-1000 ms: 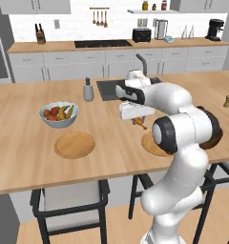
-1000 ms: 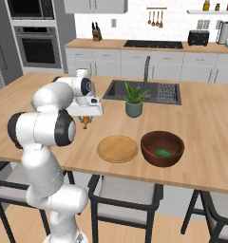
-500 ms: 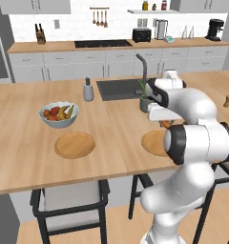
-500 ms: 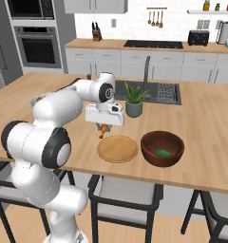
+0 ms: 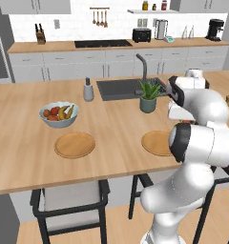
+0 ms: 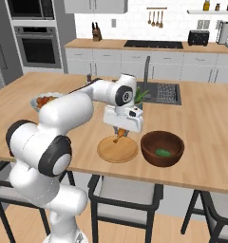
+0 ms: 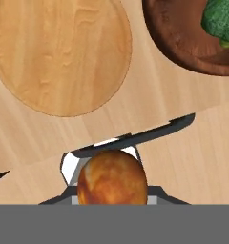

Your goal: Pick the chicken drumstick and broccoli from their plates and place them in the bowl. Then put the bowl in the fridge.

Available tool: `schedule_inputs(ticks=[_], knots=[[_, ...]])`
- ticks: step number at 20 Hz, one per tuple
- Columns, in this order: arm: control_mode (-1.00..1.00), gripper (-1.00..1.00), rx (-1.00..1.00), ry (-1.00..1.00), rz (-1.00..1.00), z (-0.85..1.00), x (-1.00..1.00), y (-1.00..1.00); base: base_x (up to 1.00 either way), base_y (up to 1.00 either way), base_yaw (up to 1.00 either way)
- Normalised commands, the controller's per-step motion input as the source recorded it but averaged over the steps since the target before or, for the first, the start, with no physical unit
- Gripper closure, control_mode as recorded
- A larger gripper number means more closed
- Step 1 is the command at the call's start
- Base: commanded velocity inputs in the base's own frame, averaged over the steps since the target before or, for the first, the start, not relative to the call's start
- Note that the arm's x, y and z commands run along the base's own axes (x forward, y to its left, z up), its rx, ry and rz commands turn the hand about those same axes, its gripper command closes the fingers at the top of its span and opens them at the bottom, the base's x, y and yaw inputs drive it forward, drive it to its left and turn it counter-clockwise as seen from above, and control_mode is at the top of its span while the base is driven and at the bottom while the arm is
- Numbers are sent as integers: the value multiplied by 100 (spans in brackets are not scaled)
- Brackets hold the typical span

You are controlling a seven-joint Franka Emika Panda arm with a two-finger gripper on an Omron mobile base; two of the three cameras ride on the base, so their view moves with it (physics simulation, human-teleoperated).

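The gripper point(image 6: 119, 135) is pinched on the chicken drumstick point(image 6: 118, 135), which hangs from it in the air just in front of the near plate point(image 6: 118, 149). In the hand view the drumstick point(image 7: 112, 183) shows as a round orange-brown lump clamped between the jaws at the bottom edge.

Over the last second the arm has swung sideways across the bench point(image 6: 201, 133), carrying the drumstick from the middle of the bench to a spot just in front of this plate, short of the bowl point(image 6: 162, 148). The drumstick is lifted clear and most of the way to its target, though not yet over the bowl's opening.

The bowl, dark reddish-brown wood, stands on the bench just beside the plate. The broccoli point(image 6: 162, 153) already lies inside it; the hand view shows the broccoli point(image 7: 222, 21) at the top right, within the bowl's rim point(image 7: 183, 52).

The second plate point(image 5: 75, 145) lies bare, well apart, near the fruit bowl point(image 5: 58, 115). A potted plant point(image 5: 148, 96) stands by the sink point(image 5: 121, 88).

By judgement, a short further sideways carry and a release remain, then moving the bowl to the fridge.
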Motion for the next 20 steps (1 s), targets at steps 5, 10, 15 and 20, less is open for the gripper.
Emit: schedule_inputs(ticks=[5,10,15,20], knots=[[-100,100,0,13,-18,0,4,-68,0,0,0],[-100,100,0,12,-14,-8,12,-72,0,0,0],[-100,100,-1,1,-11,-34,1,-40,0,0,0],[-100,100,-5,-1,-2,-60,1,-13,0,0,0]])
